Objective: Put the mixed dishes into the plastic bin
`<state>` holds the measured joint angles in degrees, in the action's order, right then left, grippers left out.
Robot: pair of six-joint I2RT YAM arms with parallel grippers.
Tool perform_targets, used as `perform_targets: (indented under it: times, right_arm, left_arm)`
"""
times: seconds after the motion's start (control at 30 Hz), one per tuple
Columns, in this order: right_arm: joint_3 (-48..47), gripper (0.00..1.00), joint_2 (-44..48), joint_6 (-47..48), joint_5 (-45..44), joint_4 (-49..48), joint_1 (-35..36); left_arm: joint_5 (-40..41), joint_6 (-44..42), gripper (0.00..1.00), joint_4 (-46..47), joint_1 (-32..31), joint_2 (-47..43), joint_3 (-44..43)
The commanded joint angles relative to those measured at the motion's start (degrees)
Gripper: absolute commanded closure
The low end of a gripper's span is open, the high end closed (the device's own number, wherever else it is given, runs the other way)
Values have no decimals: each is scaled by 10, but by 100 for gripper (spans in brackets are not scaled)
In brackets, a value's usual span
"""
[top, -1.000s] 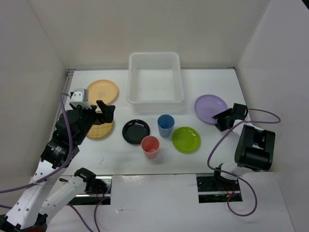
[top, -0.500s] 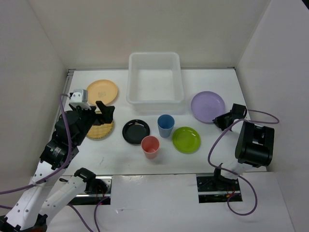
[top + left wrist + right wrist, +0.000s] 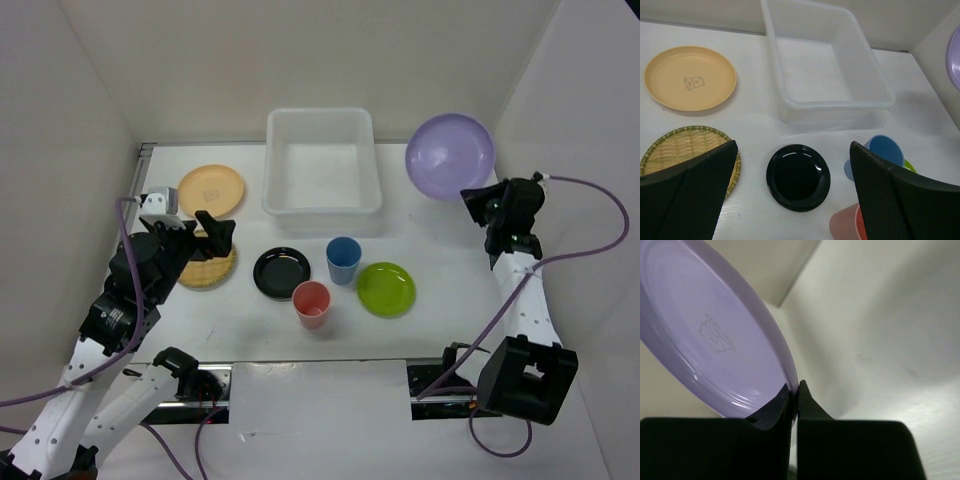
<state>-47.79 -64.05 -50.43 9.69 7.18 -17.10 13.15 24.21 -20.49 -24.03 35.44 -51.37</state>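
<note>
The white plastic bin (image 3: 321, 162) stands at the back centre, nothing in it. My right gripper (image 3: 478, 197) is shut on the rim of the lavender plate (image 3: 450, 156), holding it high in the air to the right of the bin; the right wrist view shows the plate (image 3: 710, 335) pinched at its edge. On the table lie a pale orange plate (image 3: 211, 189), a woven tan plate (image 3: 210, 268), a black plate (image 3: 281, 272), a lime green plate (image 3: 386, 288), a blue cup (image 3: 343, 259) and a pink cup (image 3: 311, 303). My left gripper (image 3: 212, 233) hovers open over the woven plate.
White walls enclose the table on the left, back and right. The right arm's cable (image 3: 590, 240) loops near the right wall. In the left wrist view the black plate (image 3: 798, 177) lies between my wide-spread fingers, below them.
My right gripper closed on the lavender plate's rim and lifted it off the table, up and toward the back. The left arm barely moved.
</note>
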Motion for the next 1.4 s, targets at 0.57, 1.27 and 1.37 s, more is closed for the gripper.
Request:
perform_targets:
  times: [0.57,1.27,1.37]
  right_arm:
    - [-426,100,-389,55,-118,25,376]
    - [-781,100,-688,83,-214,237,408]
    - [-827,100,-726,90,-222,269,408]
  left_arm:
    - [-8,13,1,-15,4,-28,-22]
    - [-50,18,1,-25,9,-34,-28]
    - [-50,18,1,-25,9,-34,-28]
